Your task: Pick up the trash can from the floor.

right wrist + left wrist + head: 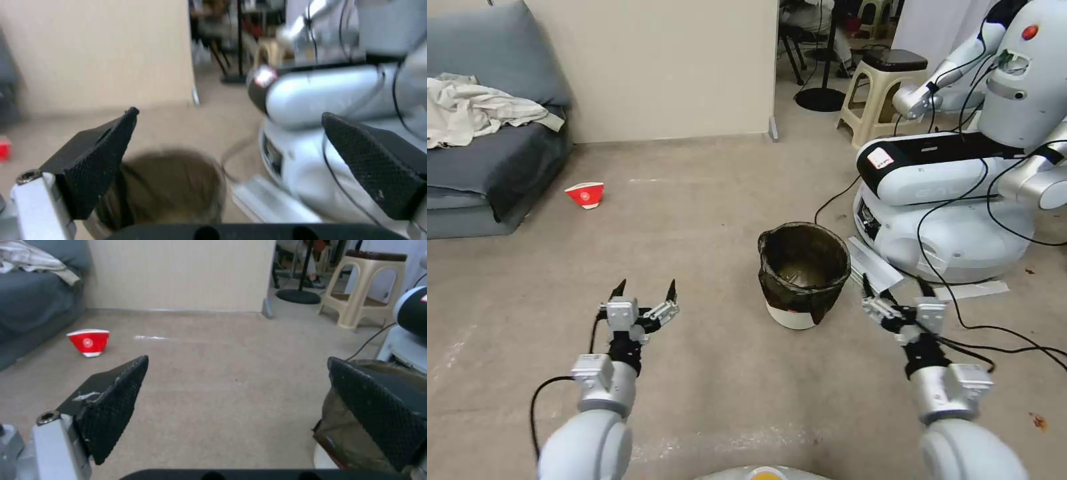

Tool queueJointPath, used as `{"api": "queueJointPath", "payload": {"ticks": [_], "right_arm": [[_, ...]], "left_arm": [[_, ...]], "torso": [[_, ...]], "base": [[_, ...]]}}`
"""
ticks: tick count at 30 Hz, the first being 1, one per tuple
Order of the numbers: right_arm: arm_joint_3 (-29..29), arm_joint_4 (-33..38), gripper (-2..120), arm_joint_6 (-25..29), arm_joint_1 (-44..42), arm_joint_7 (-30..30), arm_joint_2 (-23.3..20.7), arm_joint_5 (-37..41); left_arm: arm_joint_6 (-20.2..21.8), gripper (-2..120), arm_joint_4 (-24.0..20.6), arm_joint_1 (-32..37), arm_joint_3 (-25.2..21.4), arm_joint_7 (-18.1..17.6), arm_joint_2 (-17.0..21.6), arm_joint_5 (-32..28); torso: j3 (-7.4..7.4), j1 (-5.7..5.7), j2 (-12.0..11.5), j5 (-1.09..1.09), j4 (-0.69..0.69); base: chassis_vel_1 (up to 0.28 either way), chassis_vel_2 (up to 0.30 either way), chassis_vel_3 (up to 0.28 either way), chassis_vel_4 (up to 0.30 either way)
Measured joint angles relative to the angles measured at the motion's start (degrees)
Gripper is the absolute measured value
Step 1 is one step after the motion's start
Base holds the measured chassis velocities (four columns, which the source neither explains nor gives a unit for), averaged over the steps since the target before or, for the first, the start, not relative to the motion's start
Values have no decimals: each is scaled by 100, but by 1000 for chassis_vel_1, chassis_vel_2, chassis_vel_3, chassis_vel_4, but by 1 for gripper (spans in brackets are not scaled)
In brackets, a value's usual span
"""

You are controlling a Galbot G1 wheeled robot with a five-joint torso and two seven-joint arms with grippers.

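The trash can (804,275) stands upright on the floor (707,220), its dark bag folded over the rim, just ahead of the robot and a little toward one o'clock. Both arms reach forward and low, wrists level. The left hand (644,291) hovers well apart from the can at its nine o'clock, fingers spread wide and holding nothing. The right hand (895,287) hangs near the can's three o'clock side, likewise released. A red paper cup (586,195) lies off at eleven o'clock by the sofa (487,167).
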Motion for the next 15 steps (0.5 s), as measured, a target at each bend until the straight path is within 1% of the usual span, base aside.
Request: {"api": "queueJointPath", "payload": {"ticks": [2,6,15], "right_arm": [[10,0,100,224,-36,-78,6,84],[7,-24,100,329,-43,-98,9,101],[1,-63,100,365,-37,-99,5,99]], "left_arm": [[-136,100,-22,61,-34,0,29,-76],[-211,100,8,82,-46,2,49,-125],[-227,100,84,68,-47,60,43,-133]], "torso": [[0,0,0,-1,0],[0,1,0,-1,0],[0,1,0,-1,0]], "base": [[0,0,0,0],[0,0,0,0],[0,0,0,0]]}}
